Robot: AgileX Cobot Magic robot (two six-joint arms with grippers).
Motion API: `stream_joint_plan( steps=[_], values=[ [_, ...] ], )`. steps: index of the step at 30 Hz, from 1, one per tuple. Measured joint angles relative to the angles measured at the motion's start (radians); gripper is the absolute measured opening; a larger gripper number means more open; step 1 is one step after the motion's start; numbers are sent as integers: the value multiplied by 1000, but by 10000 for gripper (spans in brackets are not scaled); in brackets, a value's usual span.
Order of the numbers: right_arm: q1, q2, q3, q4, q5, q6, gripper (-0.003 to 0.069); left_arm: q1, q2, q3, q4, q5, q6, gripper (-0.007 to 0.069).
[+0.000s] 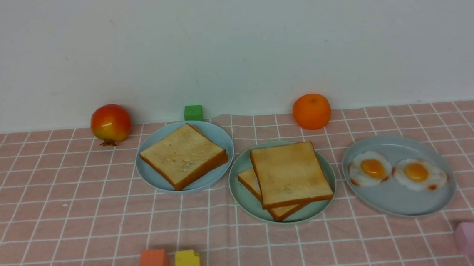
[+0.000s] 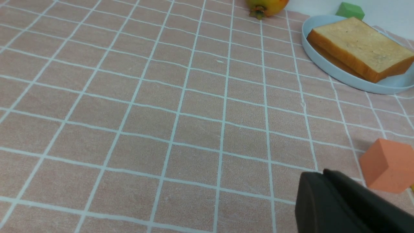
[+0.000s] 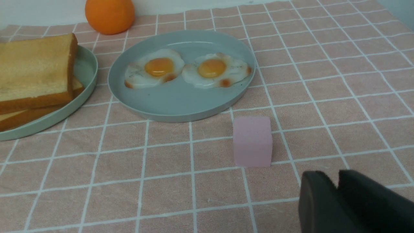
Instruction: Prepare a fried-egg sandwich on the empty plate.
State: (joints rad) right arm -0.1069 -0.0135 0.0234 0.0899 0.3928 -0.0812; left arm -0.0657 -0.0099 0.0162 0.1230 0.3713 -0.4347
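At right wrist: lilac block (image 3: 252,141) | left wrist: orange block

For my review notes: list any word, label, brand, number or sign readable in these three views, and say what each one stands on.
None: no word, label, brand, number or sign can be read in any view.
The pale blocks, the plates and the tablecloth show no lettering; the cloth carries only a grid of lines.
The small dark specks on the wall form no readable text.

No readable text, labels, brands, numbers or signs show anywhere.
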Motion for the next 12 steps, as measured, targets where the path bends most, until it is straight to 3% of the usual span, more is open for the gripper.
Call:
stream_joint_plan(
  steps=[12],
  values=[
    [0,0,0,0,0,0,138,0,0,0,0,0,0,62]
  ],
)
